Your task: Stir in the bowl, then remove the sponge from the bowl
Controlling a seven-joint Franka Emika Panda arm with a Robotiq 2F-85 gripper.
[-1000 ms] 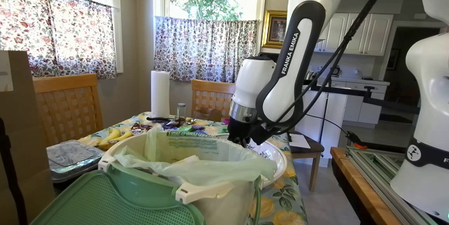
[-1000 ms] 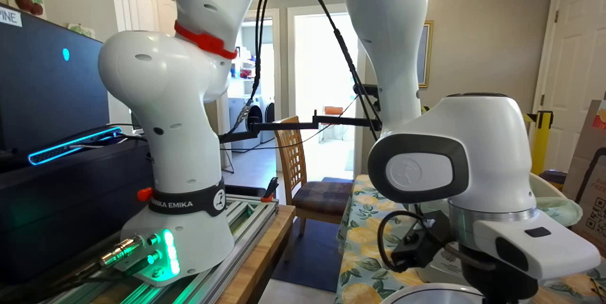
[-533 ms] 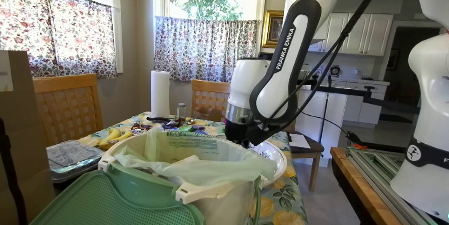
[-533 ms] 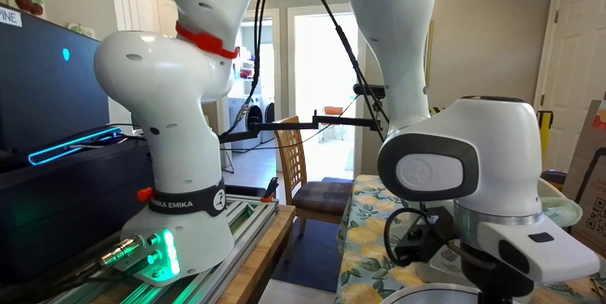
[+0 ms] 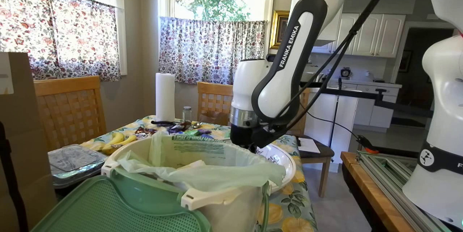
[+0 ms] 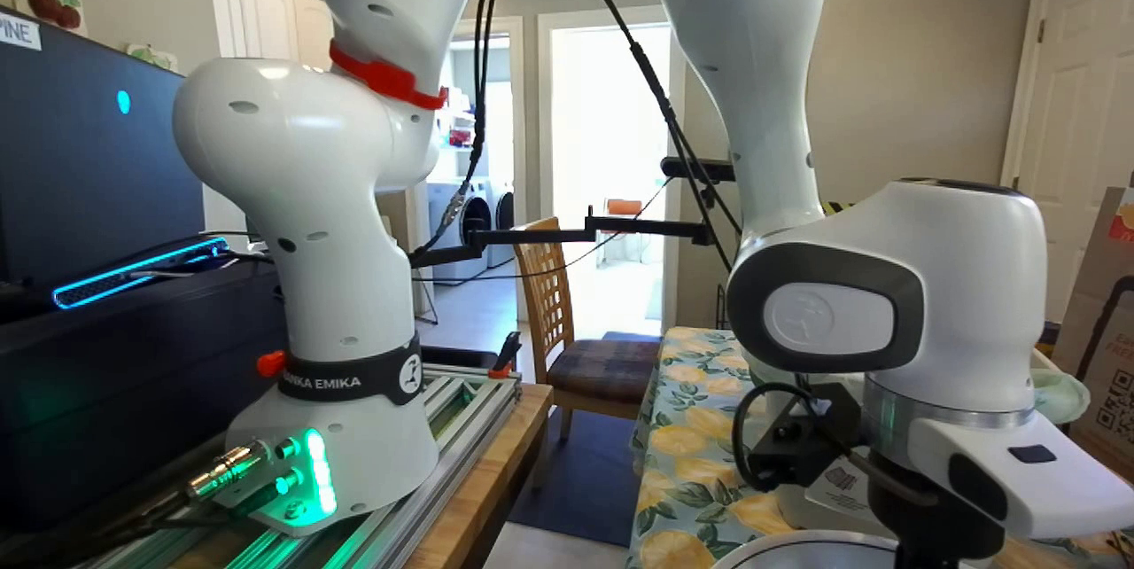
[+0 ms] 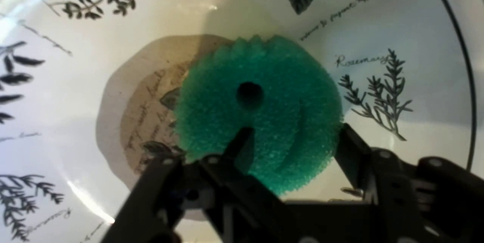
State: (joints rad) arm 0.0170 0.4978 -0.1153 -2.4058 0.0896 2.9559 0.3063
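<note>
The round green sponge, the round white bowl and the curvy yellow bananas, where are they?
Round green sponge (image 7: 280, 105): wrist view, face turned toward the camera.
Round white bowl (image 7: 72, 120): wrist view, pale inner surface.
Curvy yellow bananas (image 5: 124, 141): in an exterior view, peel.

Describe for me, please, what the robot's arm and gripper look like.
The arm is glossy white and rounded, with black trim bearing white "FRANKA EMIKA" lettering. A red band sits at one joint, black cables loop alongside, and green lights glow on the base. The gripper is black, with two narrow fingers.
</note>
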